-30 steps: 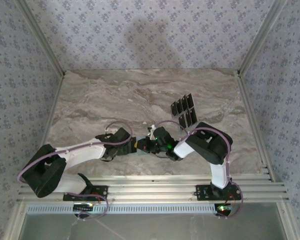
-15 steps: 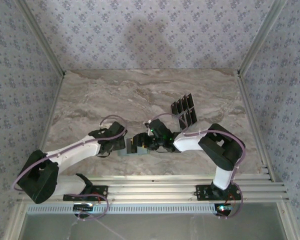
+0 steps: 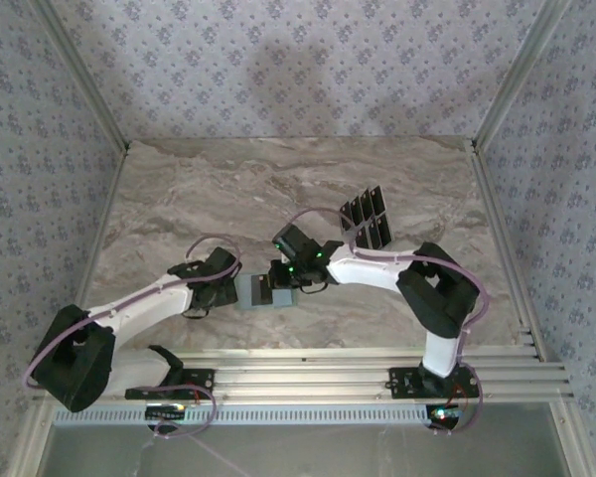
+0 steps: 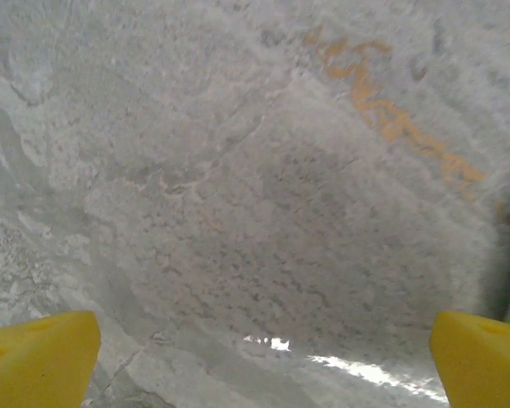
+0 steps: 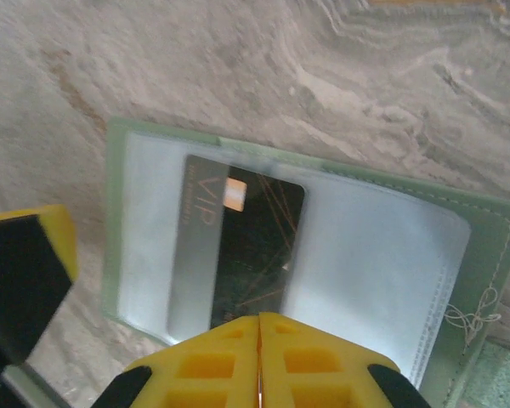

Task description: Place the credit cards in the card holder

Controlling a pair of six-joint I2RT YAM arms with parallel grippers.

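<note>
Grey-veined marble covers the table [image 3: 179,189], closed in on three sides by walls [image 3: 298,60] papered in a pale flower print. Along its near edge runs a ribbed metal rail [image 3: 308,370], with both arm bases bolted to it.

From the near left corner the left arm reaches toward the middle of the table. The left gripper [image 3: 234,291] sits low over the marble, just beside the left end of the card holder [image 3: 248,292]. In its wrist view the left gripper [image 4: 257,364] is spread wide, its yellow fingertips [image 4: 34,353] far apart with nothing but bare stone between them.

The card holder [image 5: 382,255] lies flat and opened out, close to the near edge and a little left of the middle. It is sage green with clear pockets and pale stitching. One dark card [image 5: 246,246], marked VIP, lies under the clear film of its left pocket.

The right gripper [image 3: 280,288] hangs over the holder's right part. The right gripper [image 5: 259,327] has its yellow fingers nearly together, the tips at the card's near edge. Whether they touch the card cannot be told. A yellow and black finger [image 5: 25,272] of the left gripper stands just beside the holder.

Farther back, right of the middle, the remaining credit cards [image 3: 368,221] lie in two tight rows, well apart from the holder.
</note>
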